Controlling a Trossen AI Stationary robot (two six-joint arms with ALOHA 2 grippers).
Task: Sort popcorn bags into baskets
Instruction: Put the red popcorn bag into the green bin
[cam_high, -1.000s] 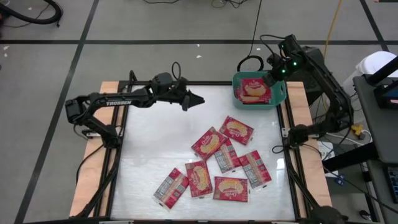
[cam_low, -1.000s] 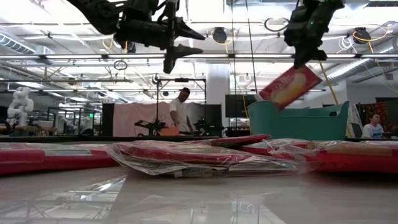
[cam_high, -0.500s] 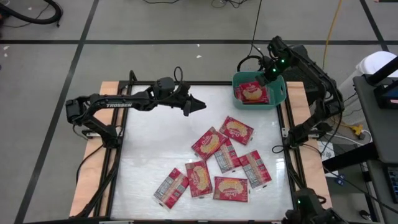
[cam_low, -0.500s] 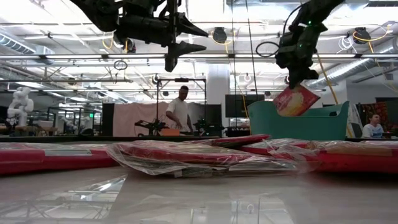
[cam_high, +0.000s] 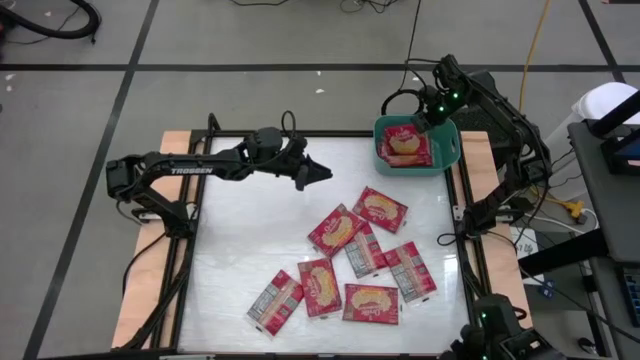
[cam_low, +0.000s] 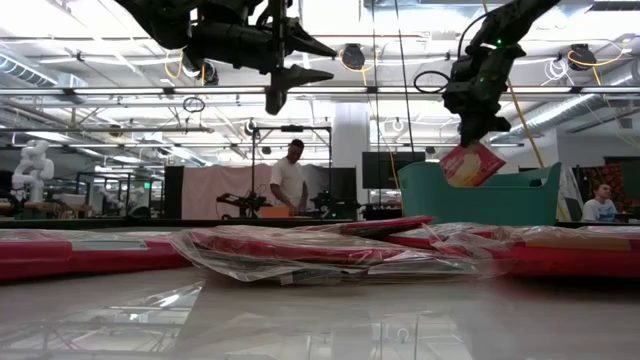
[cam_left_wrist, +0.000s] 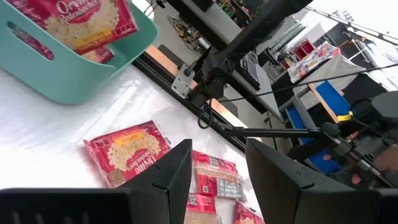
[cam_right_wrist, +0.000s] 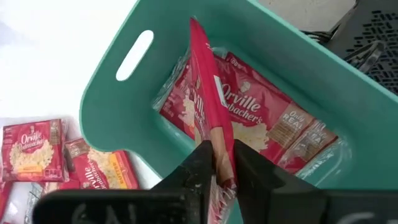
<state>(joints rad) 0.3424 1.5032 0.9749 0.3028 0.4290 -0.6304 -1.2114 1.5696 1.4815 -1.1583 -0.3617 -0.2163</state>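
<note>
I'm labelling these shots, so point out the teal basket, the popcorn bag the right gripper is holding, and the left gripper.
teal basket (cam_high: 447, 159): high view, on its near rim.
held popcorn bag (cam_right_wrist: 208, 118): right wrist view, on its upper edge.
left gripper (cam_high: 318, 174): high view, between its fingertips.

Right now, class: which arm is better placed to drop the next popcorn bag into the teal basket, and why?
The right. Its gripper is already opening to let go of a popcorn bag directly above the teal basket. The left gripper hovers open and empty over the table, away from the basket.
</note>
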